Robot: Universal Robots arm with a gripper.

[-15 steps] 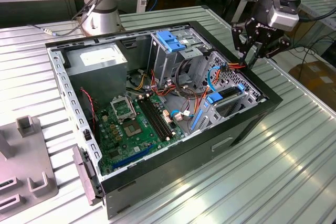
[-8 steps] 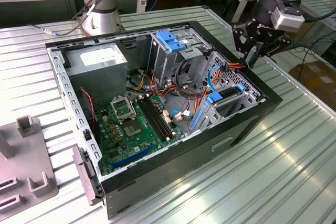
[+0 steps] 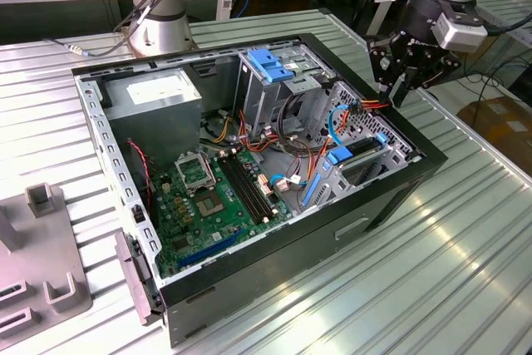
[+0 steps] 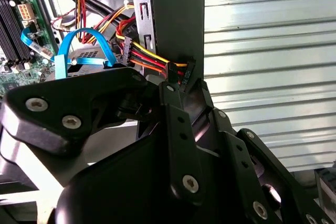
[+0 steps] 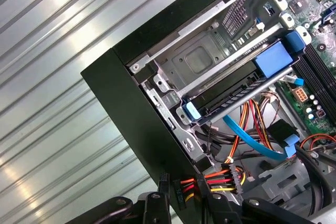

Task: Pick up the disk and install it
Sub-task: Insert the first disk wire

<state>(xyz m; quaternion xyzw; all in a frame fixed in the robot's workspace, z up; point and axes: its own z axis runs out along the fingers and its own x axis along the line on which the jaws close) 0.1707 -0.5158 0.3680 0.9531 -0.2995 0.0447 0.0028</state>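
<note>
The disk [image 3: 359,149] lies flat in the drive bay at the near right corner of the open computer case [image 3: 274,276], with blue bracket tabs at both ends. In the first wrist view the disk [image 5: 231,95] is a dark slab set in the bay's metal frame. My gripper [image 3: 397,93] hangs over the case's right wall, just above and behind the bay, apart from the disk. A black power connector [image 4: 181,72] on red, orange and yellow wires sits right at the gripper's tip [image 4: 185,85], and it shows as the connector [image 5: 177,196] by the gripper [image 5: 181,205] in the first wrist view.
A tall drive cage with a blue top [image 3: 270,64], a grey power supply box [image 3: 154,93] and the motherboard [image 3: 208,189] fill the case. A second arm's base [image 3: 162,22] stands behind it. A grey fixture [image 3: 41,263] sits at the exterior view's left on the slatted table [image 3: 432,272].
</note>
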